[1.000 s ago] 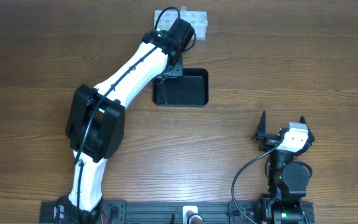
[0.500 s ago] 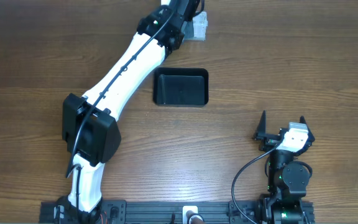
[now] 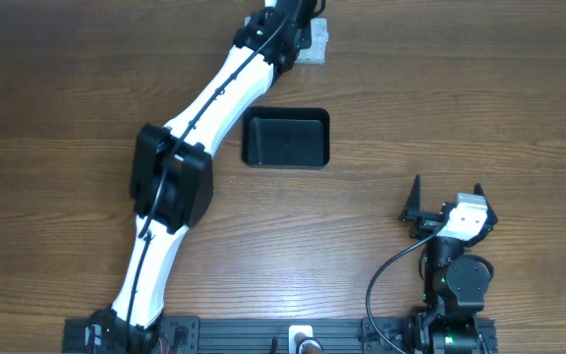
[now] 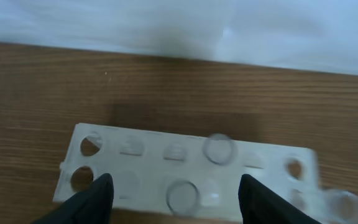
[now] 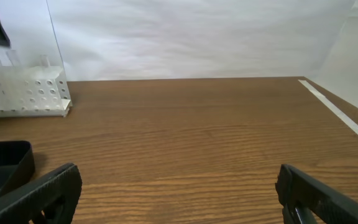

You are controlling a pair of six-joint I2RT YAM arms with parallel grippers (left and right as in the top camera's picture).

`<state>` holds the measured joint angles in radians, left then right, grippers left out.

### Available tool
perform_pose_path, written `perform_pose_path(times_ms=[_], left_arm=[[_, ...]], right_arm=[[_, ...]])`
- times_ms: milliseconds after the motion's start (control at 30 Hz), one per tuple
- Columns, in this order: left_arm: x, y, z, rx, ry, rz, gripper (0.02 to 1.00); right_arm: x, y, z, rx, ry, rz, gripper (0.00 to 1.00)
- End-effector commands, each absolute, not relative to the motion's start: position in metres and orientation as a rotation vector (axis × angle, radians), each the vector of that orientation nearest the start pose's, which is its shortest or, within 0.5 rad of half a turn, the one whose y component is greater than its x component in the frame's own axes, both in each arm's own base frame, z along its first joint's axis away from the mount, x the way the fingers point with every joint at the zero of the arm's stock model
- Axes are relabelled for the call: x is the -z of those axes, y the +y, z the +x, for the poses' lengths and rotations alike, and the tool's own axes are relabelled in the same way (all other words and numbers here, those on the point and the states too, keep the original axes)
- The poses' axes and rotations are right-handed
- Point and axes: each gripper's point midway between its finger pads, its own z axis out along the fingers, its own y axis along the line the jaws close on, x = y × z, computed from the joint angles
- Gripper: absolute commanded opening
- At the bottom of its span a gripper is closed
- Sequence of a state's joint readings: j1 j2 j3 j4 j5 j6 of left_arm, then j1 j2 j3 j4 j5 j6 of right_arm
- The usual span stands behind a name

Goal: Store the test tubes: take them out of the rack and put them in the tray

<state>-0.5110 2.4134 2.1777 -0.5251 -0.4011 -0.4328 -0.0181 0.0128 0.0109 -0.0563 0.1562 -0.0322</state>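
**L arm** [image 3: 226, 90]: white link shells, black joint housings, the largest the elbow housing [image 3: 170, 187]; thin black cable runs along the shells.
**R arm** [image 3: 452, 275]: black throughout, w/ a white-grey block [image 3: 470, 204] near the wrist, green indicator lights [image 3: 447, 280] and a looped black cable [image 3: 376, 285].
**L end effector** [image 4: 176, 180], **R end effector** [image 5: 179, 171]: two dark tapered fingers each.
**Base rail** [image 3: 234, 334]: black.

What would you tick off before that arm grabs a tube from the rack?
1. Left hand open over the rack: ok.
2. Tube between its fingers: ok.
3. Hand low enough to grip: cannot tell.
4. Tray has room: ok.
5. Right hand away from rack and tray: ok.
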Motion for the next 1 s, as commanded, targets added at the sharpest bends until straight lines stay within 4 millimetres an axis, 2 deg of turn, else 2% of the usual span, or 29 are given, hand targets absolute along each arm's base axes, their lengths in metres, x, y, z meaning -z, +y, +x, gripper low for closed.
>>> perform_pose_path(times_ms=[33, 167, 333, 733, 1000], left_arm=[[-0.140, -0.250, 0.604, 0.026, 2.205, -0.098, 0.641], [-0.134, -0.250, 0.606, 0.025, 2.206, -0.100, 0.614], [-0.127, -0.252, 0.607, 0.030, 2.212, -0.096, 0.505], [-0.120, -0.258, 0.602, 0.046, 2.240, -0.071, 0.465], [-0.120, -0.259, 0.602, 0.050, 2.244, -0.068, 0.303]], right_arm=[[-0.161, -0.030, 0.244, 0.160, 1.628, 0.105, 0.991], [-0.161, -0.030, 0.244, 0.160, 1.628, 0.105, 0.991], [-0.161, -0.030, 0.244, 0.160, 1.628, 0.105, 0.993], [-0.161, -0.030, 0.244, 0.160, 1.628, 0.105, 0.991], [-0.161, -0.030, 0.244, 0.160, 1.628, 0.105, 0.993]])
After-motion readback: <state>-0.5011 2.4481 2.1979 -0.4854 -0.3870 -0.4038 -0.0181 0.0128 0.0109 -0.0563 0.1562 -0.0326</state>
